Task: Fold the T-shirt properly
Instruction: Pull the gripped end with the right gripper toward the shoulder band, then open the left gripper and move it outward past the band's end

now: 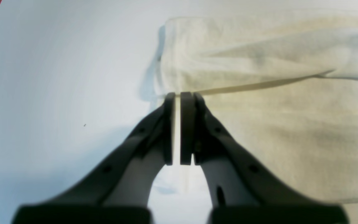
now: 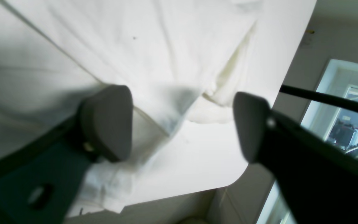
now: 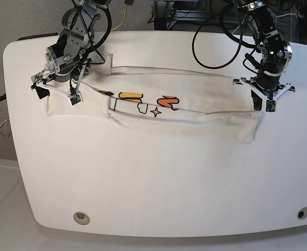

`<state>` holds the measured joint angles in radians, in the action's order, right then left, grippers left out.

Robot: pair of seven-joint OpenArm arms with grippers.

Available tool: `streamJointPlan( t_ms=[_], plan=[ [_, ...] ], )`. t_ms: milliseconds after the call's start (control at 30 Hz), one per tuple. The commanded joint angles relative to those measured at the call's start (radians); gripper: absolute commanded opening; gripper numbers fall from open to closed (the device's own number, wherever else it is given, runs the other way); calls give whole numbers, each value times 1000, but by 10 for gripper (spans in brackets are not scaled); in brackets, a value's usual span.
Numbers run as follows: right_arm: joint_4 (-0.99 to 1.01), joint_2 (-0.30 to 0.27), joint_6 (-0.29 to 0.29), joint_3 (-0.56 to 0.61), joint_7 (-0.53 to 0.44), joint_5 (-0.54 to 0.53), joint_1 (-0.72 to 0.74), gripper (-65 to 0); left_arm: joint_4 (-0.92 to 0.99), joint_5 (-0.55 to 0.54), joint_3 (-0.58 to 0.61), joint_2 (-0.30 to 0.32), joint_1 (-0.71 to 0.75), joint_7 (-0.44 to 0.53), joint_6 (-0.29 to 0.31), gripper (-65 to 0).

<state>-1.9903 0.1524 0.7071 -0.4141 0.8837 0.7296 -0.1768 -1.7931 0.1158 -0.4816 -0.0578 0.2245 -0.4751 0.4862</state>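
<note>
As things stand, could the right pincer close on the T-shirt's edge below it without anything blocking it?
Probably yes. The right pincer stands wide open directly over the T-shirt, with only bunched cloth between its fingers. Nothing else lies near that end of the table.

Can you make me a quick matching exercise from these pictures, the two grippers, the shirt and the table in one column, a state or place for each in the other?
Column one:
1. left gripper
2. right gripper
3. T-shirt
4. table

Column two:
A. jaws spread wide above the cloth
B. white, with a red mark at one edge
C. jaws together at the cloth's edge
D. lying in a long band between the arms

Pairs: 1-C, 2-A, 3-D, 4-B
</note>
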Motion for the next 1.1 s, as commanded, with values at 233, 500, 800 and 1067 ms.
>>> streamJointPlan(
  t_ms=[233, 500, 800, 1067],
  plan=[
    [-19, -3, -9, 1, -11, 5, 27, -92, -32, -9, -1, 8, -10, 25, -8, -625],
    [-17, -3, -9, 4, -11, 3, 29, -111, -55, -8, -82, 28, -52, 25, -7, -621],
    [-16, -3, -9, 4, -13, 2, 29, -111, -50, -9, -217, 29, -107, 2, 45, -285],
    [-14, -3, -9, 5, -13, 2, 39, -111, -47, -11, -234, 26, -136, -90, 212, -130]
  ],
)
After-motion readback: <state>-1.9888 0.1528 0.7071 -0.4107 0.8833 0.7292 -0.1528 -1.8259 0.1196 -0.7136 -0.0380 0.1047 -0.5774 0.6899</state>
